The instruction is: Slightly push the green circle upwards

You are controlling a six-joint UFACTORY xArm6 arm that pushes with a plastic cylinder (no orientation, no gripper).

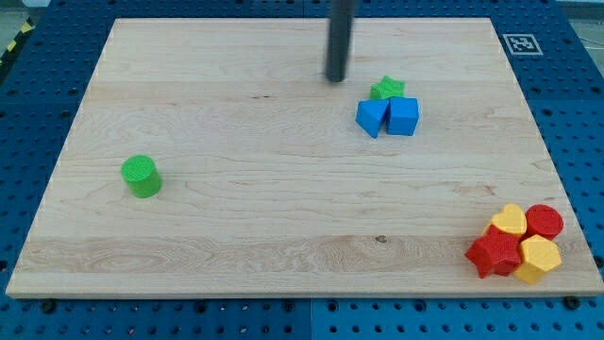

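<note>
Green round plastic cylinder (142, 177) stood upright, axis vertical, on the pale wooden board (283, 208) near its left edge, well apart from my tip (336, 79), a bare dark rod touching nothing at the far side, blue perforated table (38, 94) around.

Blocks showing on the table (283, 189): eight in all.

Green: two, one circle (142, 176) and one star (386, 89).

Blue: two, block (372, 116) and cube (404, 116), lying side by side.

Red: two, star-like block (494, 252) and circle (544, 221).

Yellow: two, block (510, 220) and hexagon (539, 258).

Rods showing: one, tip (336, 79).
</note>
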